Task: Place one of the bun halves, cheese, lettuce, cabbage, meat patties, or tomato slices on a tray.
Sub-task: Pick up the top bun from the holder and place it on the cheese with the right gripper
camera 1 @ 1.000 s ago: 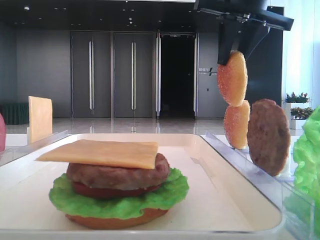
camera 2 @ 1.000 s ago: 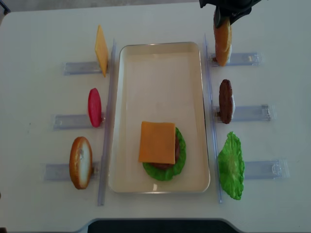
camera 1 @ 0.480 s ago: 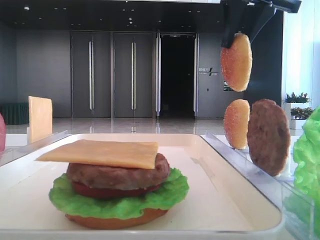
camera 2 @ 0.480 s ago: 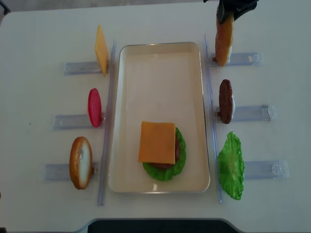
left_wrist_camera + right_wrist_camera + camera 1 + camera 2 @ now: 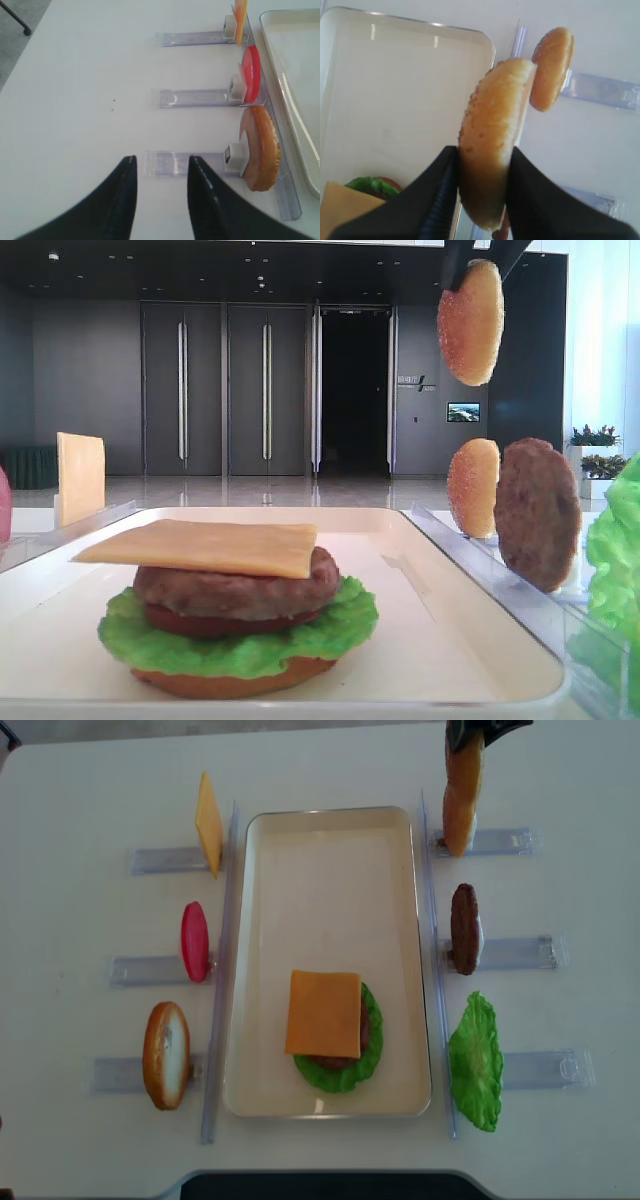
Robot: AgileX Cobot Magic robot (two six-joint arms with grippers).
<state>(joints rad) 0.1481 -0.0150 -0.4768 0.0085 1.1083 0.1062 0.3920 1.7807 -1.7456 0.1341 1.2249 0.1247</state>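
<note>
White table (image 5: 80, 780), seen from above, bearing all parts. At centre, the cream tray (image 5: 330, 870), long axis running 12 to 6 o'clock. In its 6 o'clock half, a stack: cheese (image 5: 322, 1013) on top, over a patty (image 5: 240, 585), a tomato slice (image 5: 215, 625), lettuce (image 5: 372, 1040) and a bottom bun (image 5: 230, 680). Clear racks (image 5: 520, 953) flank the tray. At 3 o'clock of the tray, upright on edge: a spare bun (image 5: 473, 487), a second patty (image 5: 463, 928) and a leaf (image 5: 475, 1062). At 9 o'clock: a cheese slice (image 5: 208, 823), a red slice (image 5: 194, 941) and a bun half (image 5: 166, 1054). Right gripper (image 5: 480, 172), raised at 1 o'clock of the tray, clamped on the top bun (image 5: 492, 135), which hangs on edge above the spare bun, clear of it. Left gripper (image 5: 160, 185), jaws parted and holding nothing, over bare table at 9 o'clock of the bun half's rack.
</note>
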